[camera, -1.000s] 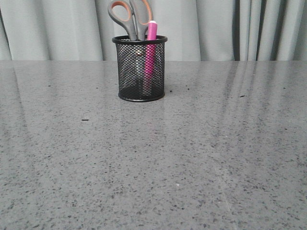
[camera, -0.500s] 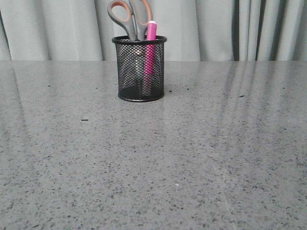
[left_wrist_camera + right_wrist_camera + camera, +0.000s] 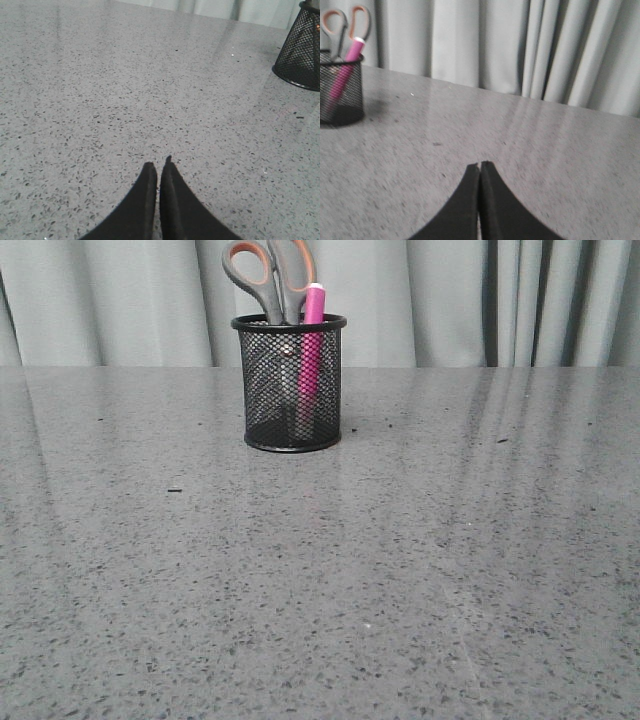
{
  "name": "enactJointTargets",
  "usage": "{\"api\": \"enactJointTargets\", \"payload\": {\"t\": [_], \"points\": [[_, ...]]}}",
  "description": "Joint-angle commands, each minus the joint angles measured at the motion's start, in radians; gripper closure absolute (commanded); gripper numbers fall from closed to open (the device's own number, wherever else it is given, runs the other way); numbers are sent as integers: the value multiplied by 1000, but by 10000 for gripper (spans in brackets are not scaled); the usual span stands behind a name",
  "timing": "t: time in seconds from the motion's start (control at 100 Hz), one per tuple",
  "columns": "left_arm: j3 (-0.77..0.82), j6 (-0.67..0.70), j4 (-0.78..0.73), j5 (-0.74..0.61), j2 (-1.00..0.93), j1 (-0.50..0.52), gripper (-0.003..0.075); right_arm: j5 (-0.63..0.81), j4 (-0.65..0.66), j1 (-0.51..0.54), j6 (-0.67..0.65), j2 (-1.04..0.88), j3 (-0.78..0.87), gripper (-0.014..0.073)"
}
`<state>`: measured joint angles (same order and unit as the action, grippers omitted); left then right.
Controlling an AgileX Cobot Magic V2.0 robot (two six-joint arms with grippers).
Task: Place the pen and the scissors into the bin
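The black mesh bin (image 3: pixel 290 390) stands upright at the back of the grey table, left of centre. The pink pen (image 3: pixel 313 315) and the scissors (image 3: pixel 270 275) stand inside it, handles up. The bin also shows in the left wrist view (image 3: pixel 302 55) and in the right wrist view (image 3: pixel 337 90), where the pen (image 3: pixel 345 70) and the scissors (image 3: pixel 347 25) rise out of it. My left gripper (image 3: pixel 158 165) is shut and empty, low over bare table, well away from the bin. My right gripper (image 3: pixel 479 164) is shut and empty over bare table. Neither gripper shows in the front view.
The grey speckled table (image 3: pixel 400 570) spreads across the whole front view. Grey curtains (image 3: pixel 500 300) hang behind its far edge. A small dark speck (image 3: pixel 176 489) lies on the table left of the bin.
The front view has shifted very slightly, so the bin sits a touch further left in the picture. My right gripper has come down lower over the table. Nothing else has changed.
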<state>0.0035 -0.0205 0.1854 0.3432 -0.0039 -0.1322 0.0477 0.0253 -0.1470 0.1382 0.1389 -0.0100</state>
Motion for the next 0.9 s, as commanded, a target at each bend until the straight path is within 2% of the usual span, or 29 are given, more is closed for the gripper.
{"api": "enactJointTargets", "payload": {"t": [0.0,0.03,0.04,0.23,0.37,0.89], "points": [[24,-3,12,-50,-31,4,740,99,-11,29,26,-33,36,666],[24,-3,12,-50,-31,4,740,63,-11,35,26,-48,36,666],[24,-3,12,-50,-31,4,740,10,-11,37,26,-58,33,666],[24,-3,12,-50,-31,4,740,-161,-11,64,26,-114,34,666],[24,-3,12,-50,-31,4,740,-350,-11,65,26,-167,36,666],[24,-3,12,-50,-31,4,740,-338,-11,65,26,-173,36,666]]}}
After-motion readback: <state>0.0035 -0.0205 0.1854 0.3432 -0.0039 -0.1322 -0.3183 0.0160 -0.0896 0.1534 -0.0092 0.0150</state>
